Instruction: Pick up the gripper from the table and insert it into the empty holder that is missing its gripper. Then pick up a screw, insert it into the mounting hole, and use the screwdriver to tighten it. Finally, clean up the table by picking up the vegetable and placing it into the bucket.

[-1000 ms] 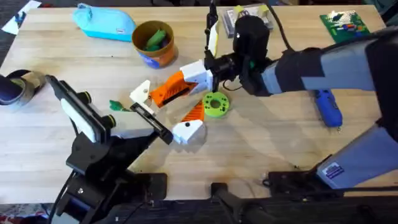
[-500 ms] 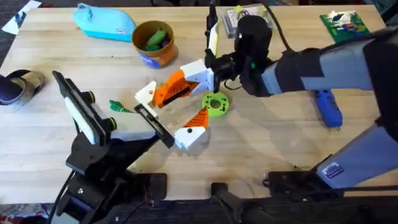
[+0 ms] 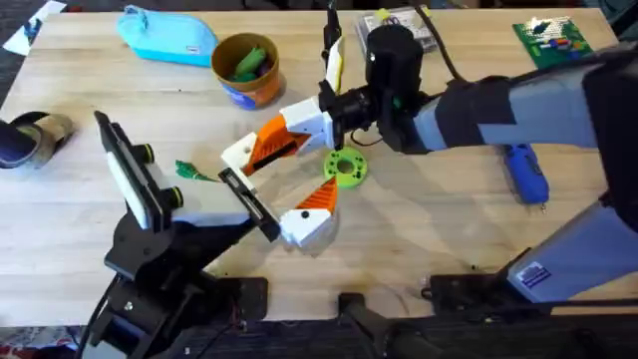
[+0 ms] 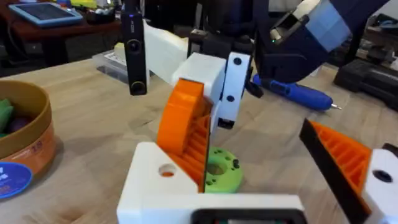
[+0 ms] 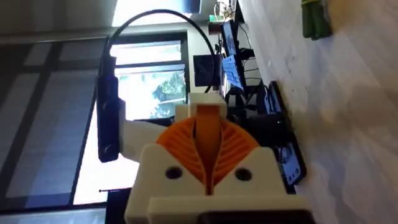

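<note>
My right gripper seems clenched, left gripper parted. Beside the ridged green disc: slim dark-green toy vegetable unbinned, chunky blue plastic screwdriver untouched; screwing and cleanup remain.

Light wood-grain table fills most of the overhead frame; dark floor at upper left corner. Right wrist view: large window at left, bright daylight, foliage outside. Left wrist view: dim room behind, dark desk at upper left.
</note>
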`<act>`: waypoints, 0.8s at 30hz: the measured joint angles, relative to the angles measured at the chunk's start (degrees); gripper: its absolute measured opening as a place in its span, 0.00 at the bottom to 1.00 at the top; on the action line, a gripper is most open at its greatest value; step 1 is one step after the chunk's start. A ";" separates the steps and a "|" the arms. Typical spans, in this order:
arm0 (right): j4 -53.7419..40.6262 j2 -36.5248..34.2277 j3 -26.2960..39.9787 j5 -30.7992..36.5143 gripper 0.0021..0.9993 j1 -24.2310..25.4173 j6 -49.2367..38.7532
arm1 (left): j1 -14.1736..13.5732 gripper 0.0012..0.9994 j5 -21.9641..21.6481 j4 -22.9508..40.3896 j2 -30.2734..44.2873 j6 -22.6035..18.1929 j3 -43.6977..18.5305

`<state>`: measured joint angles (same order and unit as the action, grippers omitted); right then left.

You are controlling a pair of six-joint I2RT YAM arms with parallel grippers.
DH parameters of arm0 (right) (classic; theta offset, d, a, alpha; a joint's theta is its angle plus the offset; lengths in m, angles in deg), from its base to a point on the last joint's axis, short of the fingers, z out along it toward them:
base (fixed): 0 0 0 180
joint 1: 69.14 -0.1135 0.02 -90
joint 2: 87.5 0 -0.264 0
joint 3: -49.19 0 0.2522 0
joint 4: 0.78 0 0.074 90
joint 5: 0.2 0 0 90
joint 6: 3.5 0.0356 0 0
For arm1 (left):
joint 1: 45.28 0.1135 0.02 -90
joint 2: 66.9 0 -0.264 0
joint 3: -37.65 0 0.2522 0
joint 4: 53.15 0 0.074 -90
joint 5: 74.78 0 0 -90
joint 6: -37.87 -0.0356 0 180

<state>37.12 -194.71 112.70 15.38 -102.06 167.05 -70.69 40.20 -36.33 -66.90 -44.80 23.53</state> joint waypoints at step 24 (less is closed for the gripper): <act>3.83 -0.01 0.38 -0.14 0.36 -0.57 -2.19 | 0.17 0.99 -0.77 -0.01 -0.01 -1.51 0.02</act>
<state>40.95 -194.72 113.07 15.24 -102.64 164.86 -70.52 39.42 -36.33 -66.91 -46.31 23.55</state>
